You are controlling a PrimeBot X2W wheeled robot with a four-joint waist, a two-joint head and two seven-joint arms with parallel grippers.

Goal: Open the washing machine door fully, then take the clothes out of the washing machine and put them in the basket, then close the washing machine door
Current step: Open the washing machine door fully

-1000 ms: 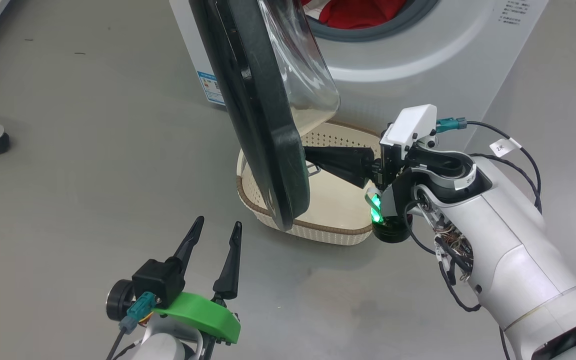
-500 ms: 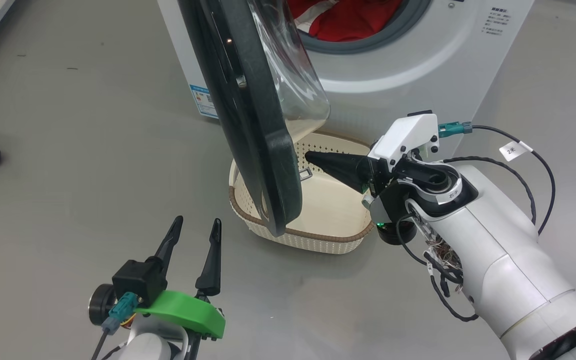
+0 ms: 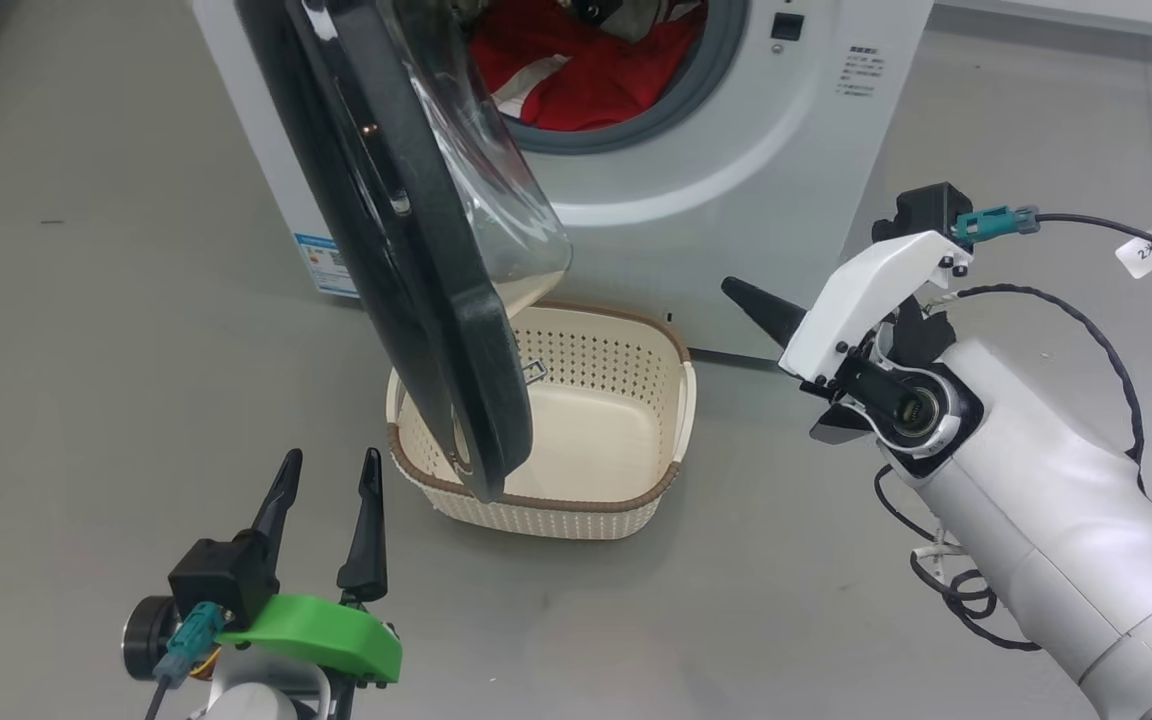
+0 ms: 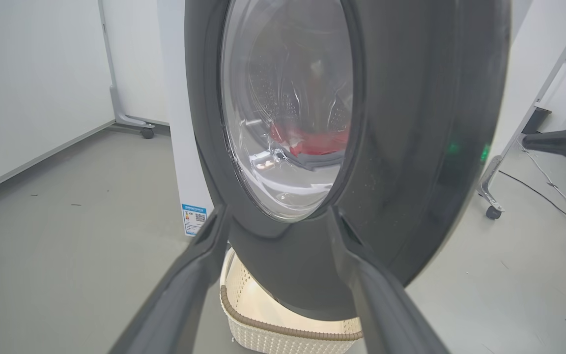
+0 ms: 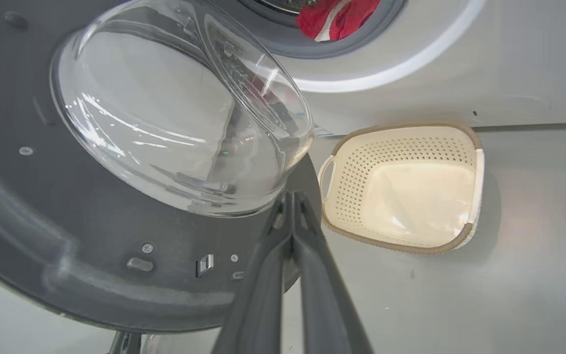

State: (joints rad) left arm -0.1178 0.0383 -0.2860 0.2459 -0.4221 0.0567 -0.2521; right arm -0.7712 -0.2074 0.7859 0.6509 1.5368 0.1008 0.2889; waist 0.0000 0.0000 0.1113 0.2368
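left claw (image 3: 331,456) is hovering low over the floor, fingers spread, gripping nothing; its wrist view is looking straight at the outer face of the washing machine door (image 3: 461,350), not touching it

door is standing swung out from the washing machine (image 3: 716,190), roughly square to the front panel, hinged on the left; its lower edge is hanging over the left part of the basket (image 3: 556,512). basket is sitting empty on the floor just in front of the machine, below the port

clothes (image 3: 586,90) are lying in the drum, red bundle showing through the open port

right claw (image 3: 741,293) is hanging to the right of the basket, well apart from the door, fingers pressed together with nothing between them (right wrist view is showing the tips touching)

reading this as the door-opening step wrapping up: port is reachable, but I'm judging the door not fully back since it's covering part of the basket. next move is calling for either one more shove on the door's inner face to swing it further left, or spreading the right claw and going up into the port for the top of the red bundle
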